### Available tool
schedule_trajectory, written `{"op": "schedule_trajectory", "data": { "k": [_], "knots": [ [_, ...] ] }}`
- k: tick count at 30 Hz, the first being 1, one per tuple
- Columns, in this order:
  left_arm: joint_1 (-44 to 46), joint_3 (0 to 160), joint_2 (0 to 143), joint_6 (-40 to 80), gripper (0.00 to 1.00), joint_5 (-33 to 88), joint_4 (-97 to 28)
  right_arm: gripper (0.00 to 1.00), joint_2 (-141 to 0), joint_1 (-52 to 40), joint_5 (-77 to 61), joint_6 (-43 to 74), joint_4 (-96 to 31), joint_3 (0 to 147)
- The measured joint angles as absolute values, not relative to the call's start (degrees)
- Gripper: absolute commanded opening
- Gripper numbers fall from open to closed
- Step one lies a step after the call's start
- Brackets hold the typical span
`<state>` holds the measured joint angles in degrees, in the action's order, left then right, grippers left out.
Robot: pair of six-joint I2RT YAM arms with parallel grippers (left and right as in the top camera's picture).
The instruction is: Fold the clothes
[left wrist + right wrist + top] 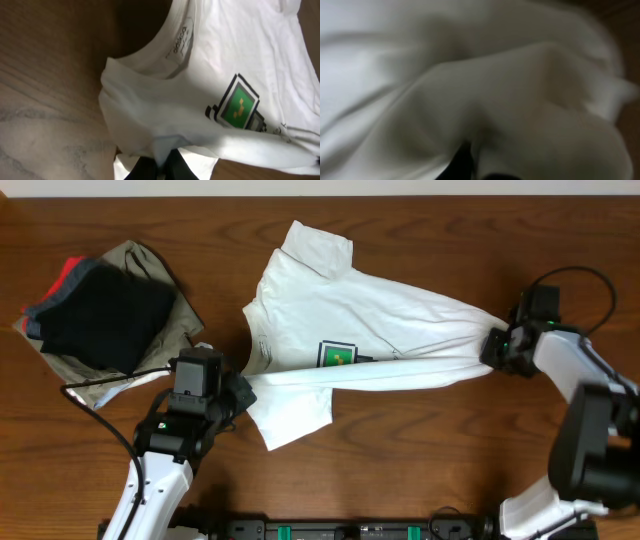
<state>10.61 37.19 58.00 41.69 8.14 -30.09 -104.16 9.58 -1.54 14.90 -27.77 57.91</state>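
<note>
Overhead view of a wooden table [430,460]. A white shirt [340,300] with a small green and black print [337,355] lies across the middle, collar toward the left. One long edge is drawn over the body as a taut band. The left gripper [243,388] is pressed together on the fabric at the band's left end, and the right gripper [495,348] pinches the gathered fabric at the far right. Holding opposite ends likely makes the fold line run straight. A pile of folded garments [100,310] – dark, khaki and red – sits well apart at the upper left, probably set aside as finished.

Wooden table [400,470], pile of folded garments [105,315]
</note>
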Motion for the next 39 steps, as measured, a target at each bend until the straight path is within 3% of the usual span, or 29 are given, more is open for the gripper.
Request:
{"op": "schedule_trajectory", "data": {
  "k": [3,8,14,22,30,39],
  "knots": [
    [10.63,37.15,58.33,41.67,0.06,7.42,-29.30,0.01,-105.78,9.63,-2.07,14.85,-24.73,58.89],
    [10.66,37.15,60.05,41.69,0.06,6.94,-28.80,0.01,-105.75,9.72,-2.85,14.98,-25.54,59.20],
    [10.59,37.15,60.27,41.58,0.06,7.29,-26.15,0.01,-101.82,9.76,-4.19,14.68,-36.05,58.67],
    [10.61,37.17,53.25,38.70,0.06,12.62,-25.52,0.01,-76.90,9.85,-5.58,14.46,-54.81,58.39],
    [10.59,37.34,36.86,37.43,0.06,15.64,-31.66,0.01,-56.71,9.85,-5.78,14.46,-63.51,58.41],
    [10.61,38.96,22.68,37.43,0.06,15.46,-30.94,0.01,-48.18,9.85,-5.80,14.70,-67.75,58.41]
  ]
}}
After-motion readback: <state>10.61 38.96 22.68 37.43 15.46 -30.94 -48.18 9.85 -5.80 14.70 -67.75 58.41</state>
